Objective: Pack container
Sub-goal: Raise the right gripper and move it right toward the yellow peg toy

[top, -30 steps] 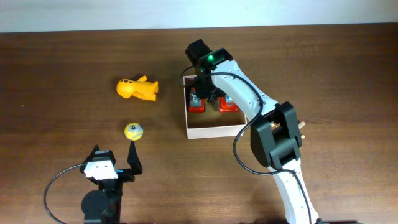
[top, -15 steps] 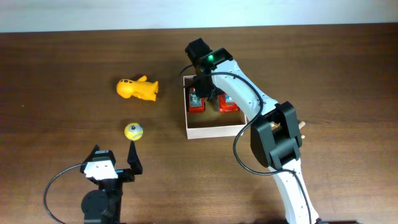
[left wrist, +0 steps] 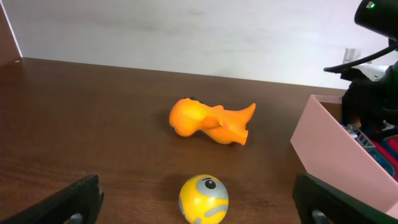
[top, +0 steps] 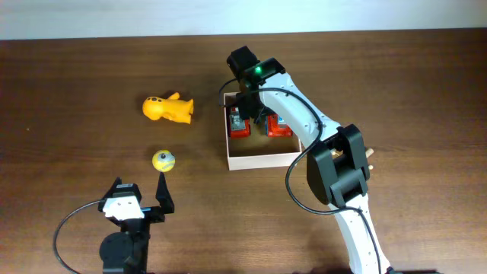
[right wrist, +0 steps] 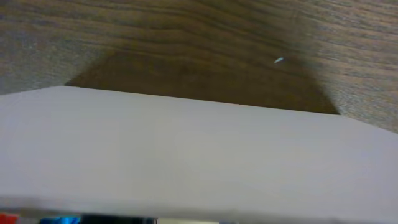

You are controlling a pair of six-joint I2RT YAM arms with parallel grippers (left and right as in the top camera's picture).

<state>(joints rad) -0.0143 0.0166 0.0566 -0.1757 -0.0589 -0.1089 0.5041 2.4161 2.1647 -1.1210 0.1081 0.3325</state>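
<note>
The container [top: 262, 160] is a small white-walled box at the table's middle, holding two red toys [top: 279, 128]. My right gripper [top: 245, 114] reaches down into its left half, right over the left red toy [top: 240, 129]; how its jaws stand is hidden. The right wrist view shows the container's white wall [right wrist: 199, 149] up close. An orange toy animal [top: 169, 109] [left wrist: 211, 121] lies on its side left of the box. A yellow ball [top: 163, 160] [left wrist: 203, 198] sits nearer me. My left gripper [top: 139, 188] [left wrist: 200, 208] stands wide open just short of the ball, not touching it.
Dark wooden tabletop [top: 76, 68] all round, with a pale wall along its far edge. The right arm's forearm is just right of the container. The container's near wall [left wrist: 336, 155] shows at the right of the left wrist view.
</note>
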